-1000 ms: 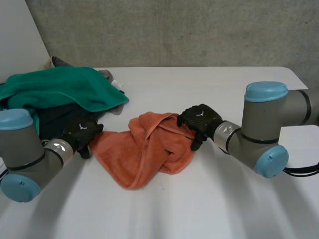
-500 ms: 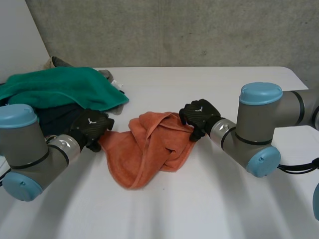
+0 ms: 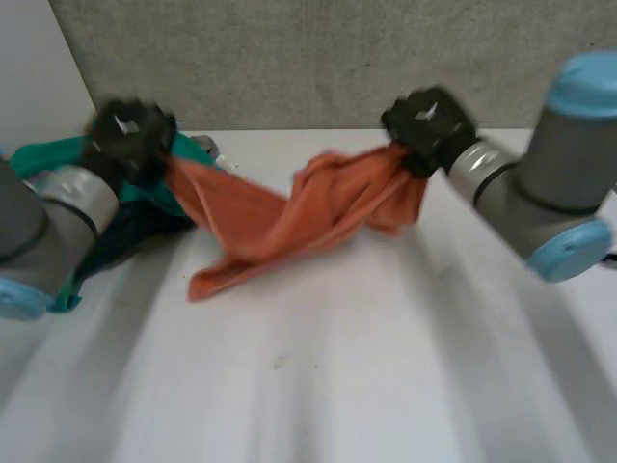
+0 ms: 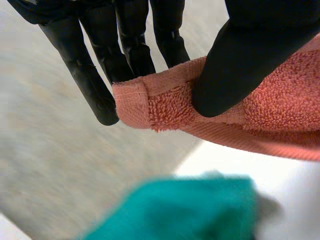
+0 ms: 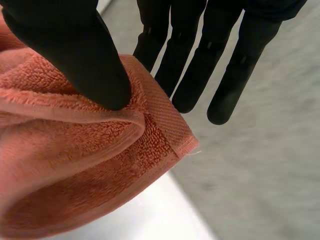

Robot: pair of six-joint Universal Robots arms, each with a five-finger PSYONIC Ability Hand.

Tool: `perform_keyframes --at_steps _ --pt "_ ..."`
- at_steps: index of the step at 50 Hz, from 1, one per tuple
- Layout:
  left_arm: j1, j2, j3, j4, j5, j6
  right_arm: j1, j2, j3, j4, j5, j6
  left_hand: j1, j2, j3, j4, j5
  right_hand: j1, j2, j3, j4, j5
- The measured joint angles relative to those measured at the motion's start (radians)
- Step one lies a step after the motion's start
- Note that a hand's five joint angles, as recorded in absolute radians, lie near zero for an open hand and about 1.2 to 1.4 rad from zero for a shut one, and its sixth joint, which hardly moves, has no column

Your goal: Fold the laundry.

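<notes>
Spreading step: my left robot hand and right robot hand each pinch a hemmed corner of the orange towel between thumb and fingers, holding it above the far bench. The towel's middle hangs twisted. Next, I judge, it needs drawing taut and laying flat. Its lower corners are hard to make out, and my left arm partly hides the green cloth.

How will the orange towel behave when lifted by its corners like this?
Probably floppy: the orange towel sags and twists between the left hand and right hand, its lowest part trailing onto the table. Likely not slippery: mere thumb-and-finger pinches at hemmed corners hold its looped pile.
</notes>
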Motion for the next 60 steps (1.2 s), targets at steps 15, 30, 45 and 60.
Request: perform_keyframes --at_steps 15,30,45,60 --pt "0.058 0.16 0.035 -0.255 -0.056 -0.156 -0.167 -0.258 0.161 0.301 -0.006 -0.302 0.0 0.002 0.004 0.004 0.0 0.0 0.0 0.0 0.003 0.006" --pt "-0.045 -0.264 0.399 -0.255 -0.127 -0.149 -0.157 -0.07 0.07 0.285 0.03 -0.309 0.0 0.003 0.005 0.004 0.0 0.0 0.0 0.0 0.004 0.006" --pt "-0.108 -0.296 0.821 0.133 -0.284 -0.154 -0.153 -0.118 0.068 -0.494 0.149 -0.049 0.0 0.003 0.005 0.004 0.0 0.0 0.0 0.0 0.004 0.007" --pt "-0.141 -0.19 0.486 0.122 -0.202 -0.154 -0.081 -0.243 0.519 0.241 -0.02 -0.228 0.0 0.005 0.008 0.004 0.0 -0.568 -0.602 -0.585 -0.585 -0.556"
